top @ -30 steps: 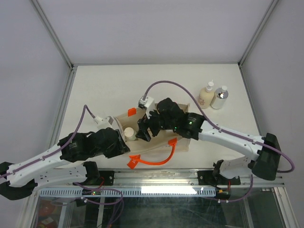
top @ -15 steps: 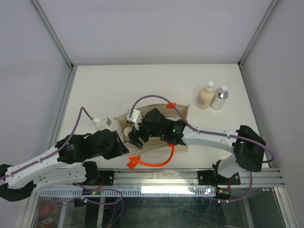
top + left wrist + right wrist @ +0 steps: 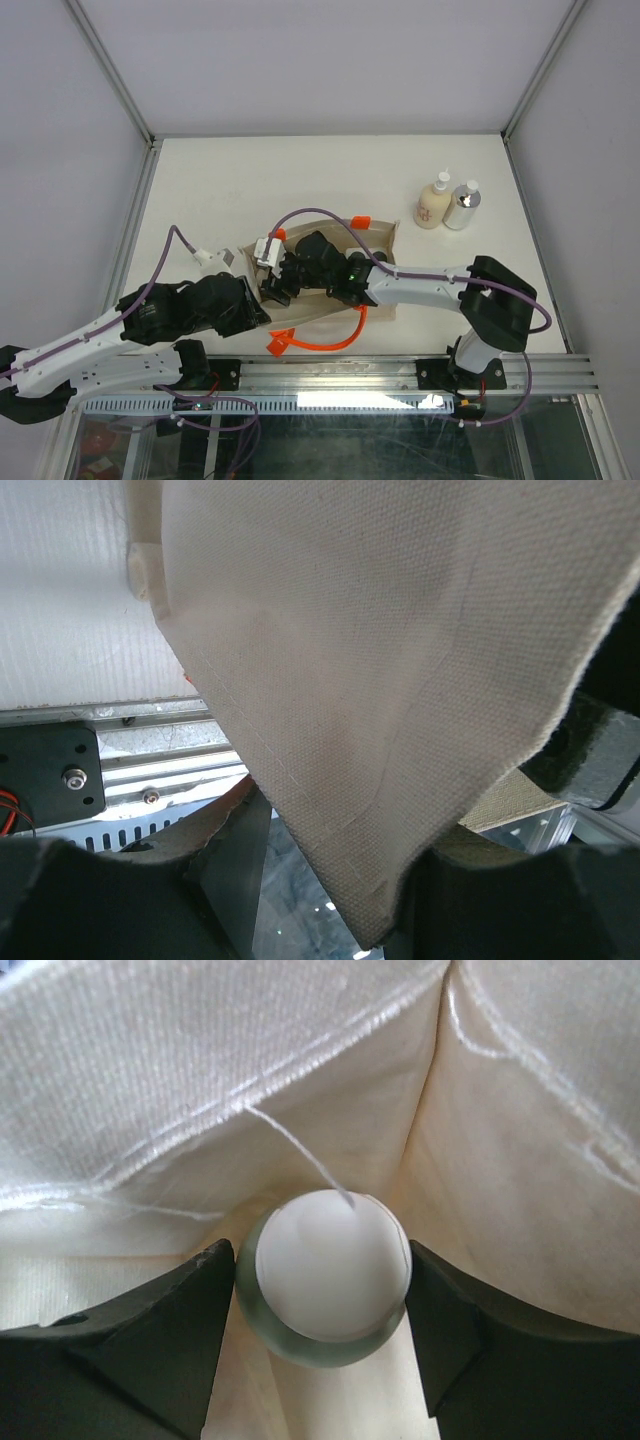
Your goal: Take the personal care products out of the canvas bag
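Note:
The canvas bag (image 3: 386, 238) lies near the table's front edge, its orange handle (image 3: 322, 342) trailing forward. My left gripper (image 3: 258, 308) is part open around the bag's left rim; in the left wrist view the beige canvas (image 3: 380, 680) runs down between its jaws (image 3: 335, 880). My right gripper (image 3: 276, 290) reaches inside the bag. In its wrist view the fingers (image 3: 150, 1340) are closing on both sides of the grey-green round-capped bottle (image 3: 328, 1265). A cream bottle with a pointed nozzle (image 3: 433, 200) and a shiny silver bottle (image 3: 462, 205) stand upright on the table at the back right.
An orange tab (image 3: 360, 218) marks the bag's far rim. A metal rail (image 3: 330, 375) runs along the table's front edge. White walls with metal posts (image 3: 110, 75) close the back and sides.
My right arm has pushed leftward, deeper into the bag, and its jaws have narrowed around the round cap. The left gripper has stayed part open around the bag's rim.

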Robot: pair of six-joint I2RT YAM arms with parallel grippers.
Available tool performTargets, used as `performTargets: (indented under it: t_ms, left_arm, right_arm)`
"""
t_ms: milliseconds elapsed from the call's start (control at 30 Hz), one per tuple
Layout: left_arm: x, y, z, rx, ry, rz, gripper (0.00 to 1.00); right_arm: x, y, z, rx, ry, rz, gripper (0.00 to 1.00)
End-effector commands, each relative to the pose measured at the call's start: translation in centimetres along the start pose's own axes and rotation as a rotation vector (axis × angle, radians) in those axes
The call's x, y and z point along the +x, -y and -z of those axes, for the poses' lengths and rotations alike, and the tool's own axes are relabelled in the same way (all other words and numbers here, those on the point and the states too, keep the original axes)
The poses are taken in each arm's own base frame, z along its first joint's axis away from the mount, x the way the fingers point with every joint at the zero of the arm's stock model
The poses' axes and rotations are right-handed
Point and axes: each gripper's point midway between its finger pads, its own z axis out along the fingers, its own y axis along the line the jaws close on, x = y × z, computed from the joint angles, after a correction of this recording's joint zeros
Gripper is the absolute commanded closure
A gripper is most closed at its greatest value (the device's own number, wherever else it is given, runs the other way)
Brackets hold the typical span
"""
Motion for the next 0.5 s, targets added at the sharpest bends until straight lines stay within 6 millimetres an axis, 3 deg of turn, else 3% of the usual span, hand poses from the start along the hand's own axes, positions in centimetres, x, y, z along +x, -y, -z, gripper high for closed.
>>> performTargets:
  t_ms: [0,367,467]
  left_arm:
    - [-0.2,-1.5,0.1,-0.064,0.013,-0.022,0.58]
    - [-0.3,-1.3,0.1,-0.057,0.018,-0.027,0.58]
    - [-0.4,-1.2,0.1,-0.057,0.020,-0.029,0.58]
  right_arm:
    - [-1.4,0.4,-0.7,0.019,0.056,0.045,0.48]
    - [-3.9,1.9,1.4,0.117,0.152,0.070,1.00]
    - [-5.2,2.6,2.5,0.161,0.190,0.059,1.00]
